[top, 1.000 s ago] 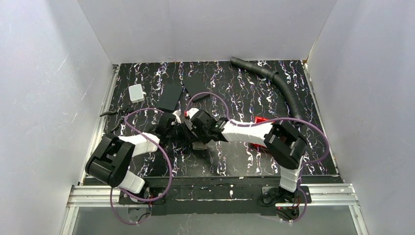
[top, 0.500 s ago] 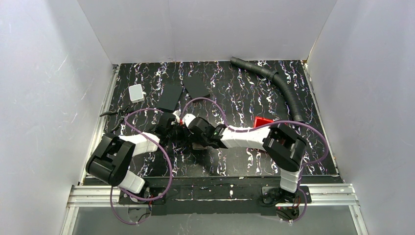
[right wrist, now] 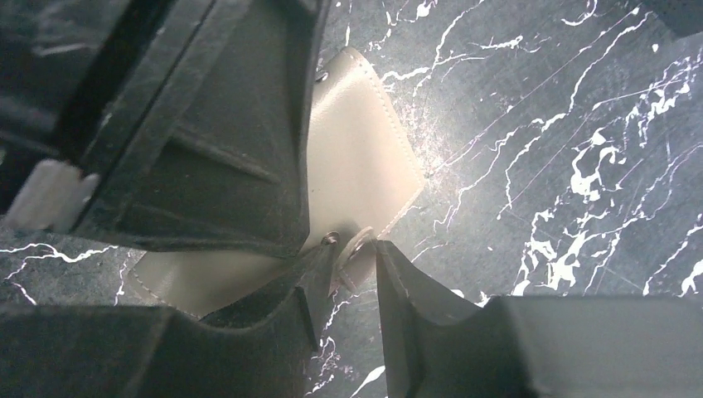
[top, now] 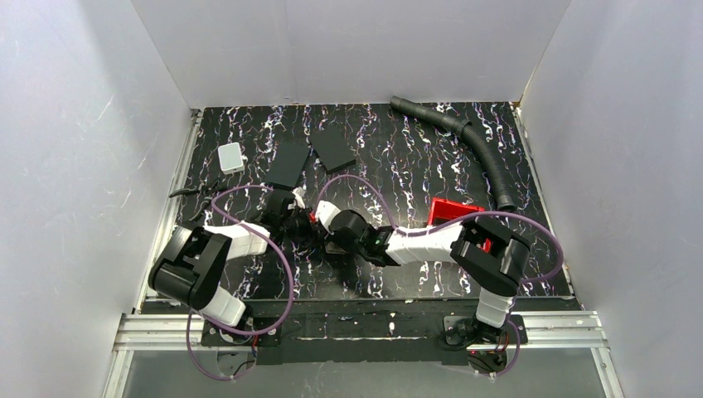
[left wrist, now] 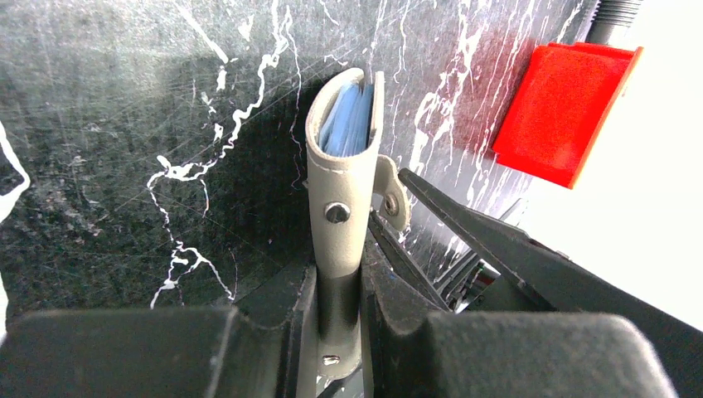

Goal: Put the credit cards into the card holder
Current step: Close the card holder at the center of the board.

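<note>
The card holder (left wrist: pixel 341 207) is a taupe folded wallet that stands edge-on, and my left gripper (left wrist: pixel 340 278) is shut on its lower end. Thin bluish edges (left wrist: pixel 344 124) show inside its fold; I cannot tell whether they are the credit cards. Its snap tab (left wrist: pixel 388 197) sticks out to the right. In the right wrist view the card holder (right wrist: pixel 356 141) lies partly under the left gripper. The snap tab (right wrist: pixel 352 249) sits between the parted fingers of my right gripper (right wrist: pixel 352 250), which is open. From above, both grippers (top: pixel 300 225) (top: pixel 325 230) meet at the table's middle-left and hide the wallet.
A red tray (top: pixel 454 211) sits behind the right arm. Two black slabs (top: pixel 288 163) (top: pixel 333 149) and a white box (top: pixel 231 157) lie at the back left. A black ribbed hose (top: pixel 485 157) curves along the right. A dark tool (top: pixel 189 192) lies at the left edge.
The right gripper's jaws have parted from shut to open around the snap tab. The right arm swung lower and nearer, uncovering more of the red tray. The left gripper kept its hold.
</note>
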`<state>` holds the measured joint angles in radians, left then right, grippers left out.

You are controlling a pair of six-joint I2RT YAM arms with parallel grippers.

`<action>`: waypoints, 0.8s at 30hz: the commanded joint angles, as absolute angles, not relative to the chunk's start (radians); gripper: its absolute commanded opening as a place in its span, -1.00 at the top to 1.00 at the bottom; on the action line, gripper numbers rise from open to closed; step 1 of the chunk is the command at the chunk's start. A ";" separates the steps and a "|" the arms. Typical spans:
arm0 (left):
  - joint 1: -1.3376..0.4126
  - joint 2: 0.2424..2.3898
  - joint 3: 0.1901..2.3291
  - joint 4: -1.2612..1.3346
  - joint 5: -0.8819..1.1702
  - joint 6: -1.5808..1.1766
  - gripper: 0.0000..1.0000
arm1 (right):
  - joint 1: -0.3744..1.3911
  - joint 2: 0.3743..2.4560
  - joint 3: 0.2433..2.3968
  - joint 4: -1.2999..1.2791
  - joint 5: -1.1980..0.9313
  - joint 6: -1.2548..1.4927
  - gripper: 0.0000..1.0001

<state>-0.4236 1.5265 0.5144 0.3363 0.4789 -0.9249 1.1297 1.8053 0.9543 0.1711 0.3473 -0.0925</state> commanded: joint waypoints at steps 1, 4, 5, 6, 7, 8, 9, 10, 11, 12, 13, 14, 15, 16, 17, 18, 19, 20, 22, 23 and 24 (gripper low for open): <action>-0.449 1.604 0.530 0.296 0.463 -0.912 1.00 | 1.239 2.012 0.903 0.250 -0.037 -0.049 0.14; -0.448 1.613 0.523 0.296 0.463 -0.908 1.00 | 1.229 1.995 0.927 0.242 -0.047 -0.009 0.10; -0.448 1.617 0.520 0.296 0.459 -0.904 1.00 | 1.219 1.974 0.921 0.252 -0.056 0.029 0.05; -0.448 1.621 0.515 0.296 0.456 -0.898 1.00 | 1.209 1.950 0.917 0.256 -0.058 0.055 -0.01; -0.447 1.627 0.512 0.296 0.454 -0.893 1.00 | 1.198 1.924 0.912 0.258 -0.058 0.080 -0.09; -0.445 1.633 0.510 0.295 0.454 -0.889 1.00 | 1.187 1.901 0.909 0.256 -0.057 0.103 -0.16; -0.443 1.640 0.508 0.296 0.454 -0.883 1.00 | 1.176 1.881 0.910 0.240 -0.059 0.122 -0.21; -0.442 1.647 0.509 0.297 0.451 -0.874 1.00 | 1.163 1.863 0.921 0.222 -0.062 0.137 -0.24; -0.442 1.655 0.509 0.296 0.449 -0.866 1.00 | 1.157 1.843 0.934 0.197 -0.057 0.147 -0.27; -0.442 1.662 0.509 0.296 0.446 -0.856 1.00 | 1.152 1.823 0.945 0.168 -0.041 0.159 -0.32; -0.441 1.667 0.509 0.296 0.443 -0.849 1.00 | 1.146 1.802 0.961 0.140 -0.031 0.169 -0.36; -0.440 1.671 0.508 0.296 0.440 -0.840 1.00 | 1.139 1.776 0.968 0.118 -0.023 0.181 -0.42; -0.440 1.674 0.507 0.296 0.436 -0.833 1.00 | 1.132 1.750 0.973 0.101 -0.013 0.193 -0.50; -0.440 1.676 0.506 0.296 0.432 -0.825 1.00 | 1.123 1.722 0.980 0.081 -0.013 0.202 -0.55; -0.440 1.677 0.505 0.296 0.431 -0.820 1.00 | 1.115 1.695 0.986 0.065 -0.026 0.209 -0.58; -0.439 1.677 0.505 0.296 0.431 -0.814 1.00 | 1.107 1.668 0.986 0.050 -0.036 0.220 -0.62; -0.440 1.677 0.506 0.295 0.431 -0.812 1.00 | 1.098 1.641 0.986 0.043 -0.057 0.230 -0.64; -0.439 1.676 0.506 0.295 0.432 -0.809 1.00 | 1.086 1.617 0.982 0.038 -0.086 0.243 -0.66; -0.439 1.675 0.510 0.296 0.434 -0.802 1.00 | 1.068 1.573 0.973 0.038 -0.144 0.273 -0.68; -0.439 1.676 0.513 0.296 0.434 -0.802 1.00 | 1.059 1.555 0.970 0.039 -0.172 0.288 -0.68; -0.440 1.678 0.515 0.296 0.437 -0.800 1.00 | 1.047 1.534 0.967 0.036 -0.203 0.304 -0.69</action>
